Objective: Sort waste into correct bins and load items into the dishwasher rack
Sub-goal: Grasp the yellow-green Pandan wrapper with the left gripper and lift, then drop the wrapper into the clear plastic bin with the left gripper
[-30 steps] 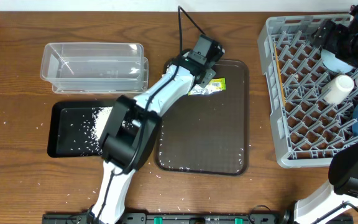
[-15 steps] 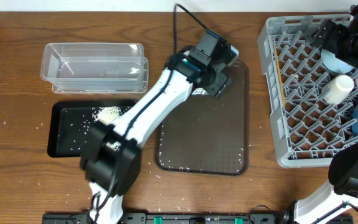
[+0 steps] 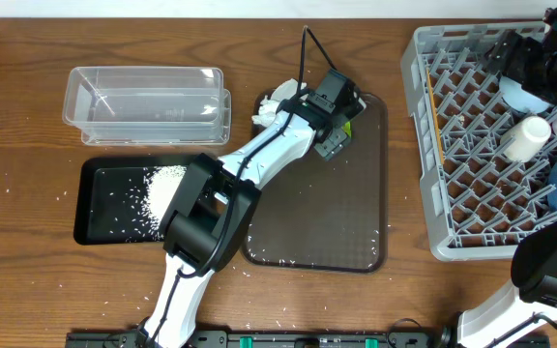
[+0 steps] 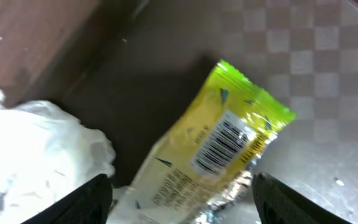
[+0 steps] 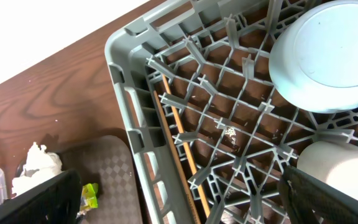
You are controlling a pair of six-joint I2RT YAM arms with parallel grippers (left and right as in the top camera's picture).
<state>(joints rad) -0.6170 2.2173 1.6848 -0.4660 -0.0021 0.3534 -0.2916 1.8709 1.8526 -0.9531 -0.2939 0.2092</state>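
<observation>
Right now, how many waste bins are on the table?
2. The clear plastic tub sits on the left side of the table. The black tray, with rice grains in it, lies beside it, nearer the robot. No other bin seems hidden.

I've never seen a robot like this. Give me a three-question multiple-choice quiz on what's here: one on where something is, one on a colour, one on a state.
1. The wrapper lies:
A in the tub
B on the brown tray
C in the rack

2. The bin holding the rice is:
A white
B red
C black

3. The left gripper is:
A open
B shut on the wrapper
C shut on nothing

Answers:
1 B: the wrapper rests on the brown tray's checkered surface.
2 C: the bin around the rice is plainly black.
3 A: its fingers stand apart on either side of the wrapper, which lies flat.
</observation>
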